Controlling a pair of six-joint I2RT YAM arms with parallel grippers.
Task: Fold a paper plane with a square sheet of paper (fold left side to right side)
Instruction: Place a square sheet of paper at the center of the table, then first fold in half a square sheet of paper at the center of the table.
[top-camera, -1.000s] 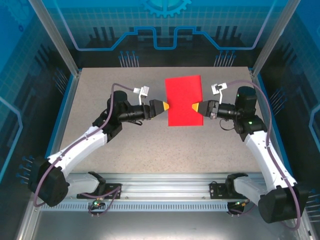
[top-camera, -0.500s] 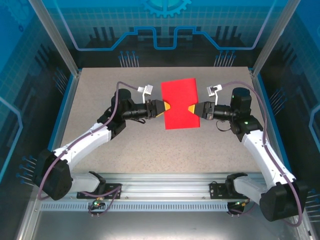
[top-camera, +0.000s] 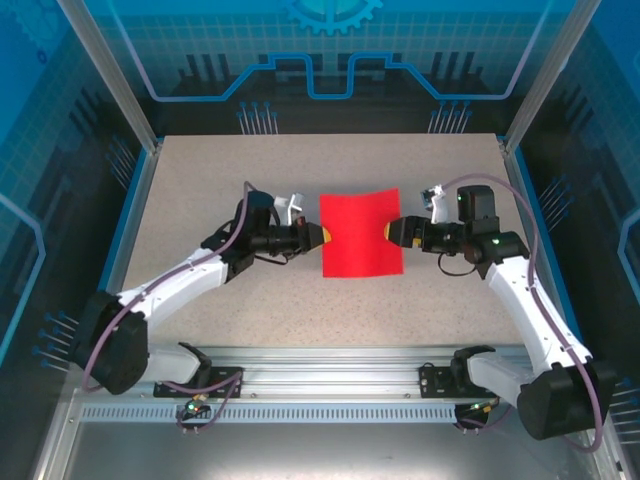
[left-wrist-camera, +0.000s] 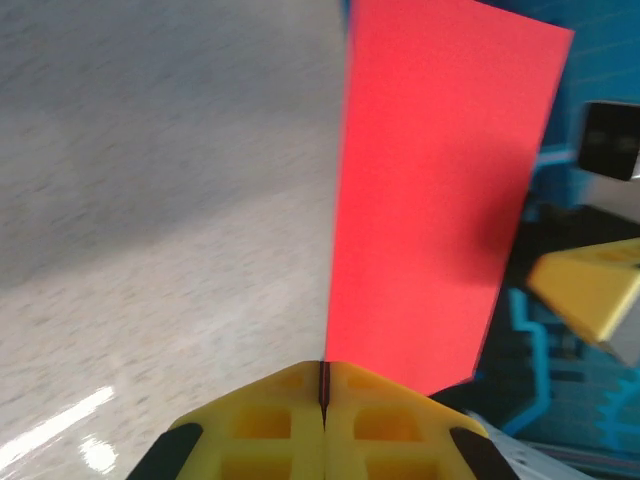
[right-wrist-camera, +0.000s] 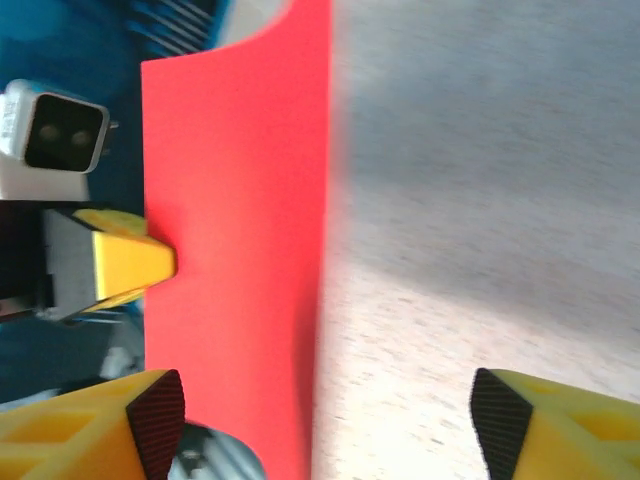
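Clamped by its left edge in the left fingers (left-wrist-camera: 270, 425), red sheet (top-camera: 361, 232) bowed well above the desk (top-camera: 250, 170) — long axis crosswise to both arms' reach; right fingers (right-wrist-camera: 565, 425) spread apart at the opposite edge, gripping nothing.

Two six-joint arms. The left arm (top-camera: 175, 283) and right arm (top-camera: 525, 300) have white link shells joined by black cylindrical joint housings, each rising from a black base (top-camera: 105, 350) bolted to a silver rail (top-camera: 330, 385). A purple-grey cable (top-camera: 543, 275) loops along each arm. The left tool (top-camera: 322, 236) and right tool (top-camera: 388, 231) carry yellow wedge-shaped fingers (left-wrist-camera: 270, 415) with square recessed pockets and black pads (right-wrist-camera: 158, 405). A small white wrist camera (top-camera: 292, 205) with two dark lenses sits beside each tool. A green light (top-camera: 494, 240) glows on the right arm.
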